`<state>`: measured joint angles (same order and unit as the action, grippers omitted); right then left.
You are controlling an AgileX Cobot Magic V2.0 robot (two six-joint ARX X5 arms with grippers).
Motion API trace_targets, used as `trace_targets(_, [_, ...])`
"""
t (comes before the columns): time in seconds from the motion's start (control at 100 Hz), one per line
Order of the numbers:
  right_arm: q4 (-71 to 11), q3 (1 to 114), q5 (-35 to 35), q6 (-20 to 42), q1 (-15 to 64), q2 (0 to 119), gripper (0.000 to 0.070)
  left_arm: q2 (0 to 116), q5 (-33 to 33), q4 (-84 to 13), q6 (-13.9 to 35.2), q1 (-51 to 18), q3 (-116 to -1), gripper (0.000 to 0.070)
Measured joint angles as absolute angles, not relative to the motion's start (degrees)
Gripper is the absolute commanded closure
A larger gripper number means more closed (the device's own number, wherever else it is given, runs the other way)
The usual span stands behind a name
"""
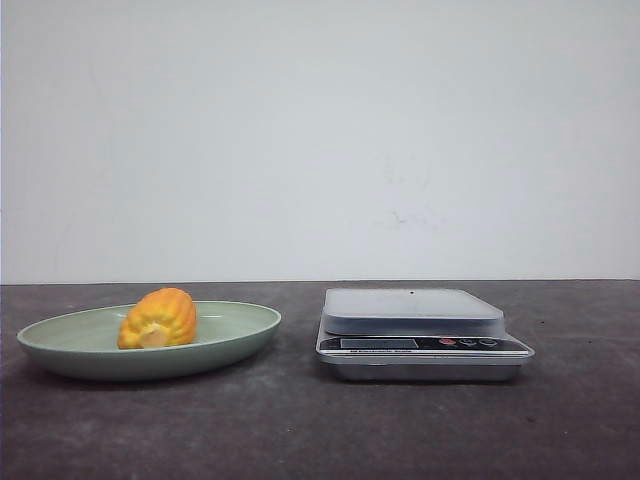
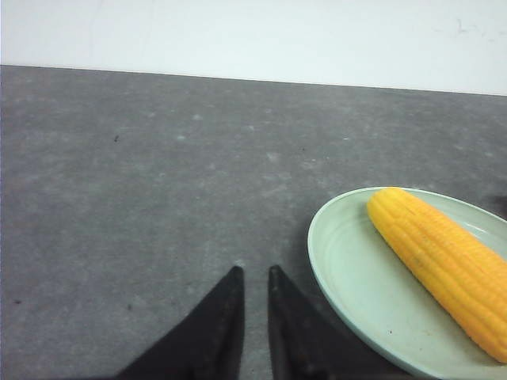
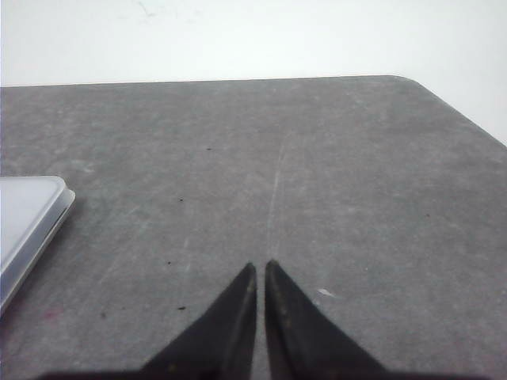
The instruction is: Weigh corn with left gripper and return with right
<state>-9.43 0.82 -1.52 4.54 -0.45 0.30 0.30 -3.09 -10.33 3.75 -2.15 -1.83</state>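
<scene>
Left tool (image 2: 253,277) nearly closed, empty, beside the plate (image 2: 337,277); open it wide, then grip the corn (image 2: 444,265) across its middle; right tool (image 3: 260,273) likewise empty.

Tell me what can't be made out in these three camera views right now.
- Scale display, front view: too small and blurred to read.
- Corn, left wrist view: its near end is cut off by the picture's edge.
- Scale, right wrist view: only a corner shows, the rest is cut off.
- Both arms: absent from the front view; only the fingers show in the wrist views.
</scene>
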Motion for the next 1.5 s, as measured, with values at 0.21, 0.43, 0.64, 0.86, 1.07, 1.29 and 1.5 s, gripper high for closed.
trace_targets(0.21, [-9.39,0.82,-1.54,4.54,-0.45,0.30,0.0688,0.30,-3.09,-10.33,3.77,-2.15,-1.83,0.0682])
trace_targets(0.43, [-9.41,0.82,-1.48,4.95,-0.45,0.30,0.0688,0.30,-3.07,-10.33,3.77,-2.15,-1.83,0.0681])
trace_targets(0.64, [-9.41,0.82,-1.45,4.95,-0.45,0.30,0.0688,0.30,-2.94,-10.31,3.77,-2.15,-1.83,0.0682])
trace_targets(0.86, [-9.50,0.82,-1.41,6.46,-0.45,0.30,0.0688,0.30,-2.98,-10.33,4.75,-2.15,-1.83,0.0682])
trace_targets(1.07, [-9.50,0.82,-1.06,7.49,-0.45,0.30,0.0695,0.30,-2.98,-10.15,5.43,-2.15,-1.83,0.0689])
trace_targets(1.29, [-11.68,5.23,-1.02,12.27,-0.43,4.01,0.0696,3.01,-1.61,-8.12,13.02,-2.15,-5.91,0.0685])
trace_targets(1.5, [-13.82,24.77,0.32,13.91,-0.43,17.37,0.0696,16.67,-1.56,-8.80,19.68,-2.15,-22.15,0.0686])
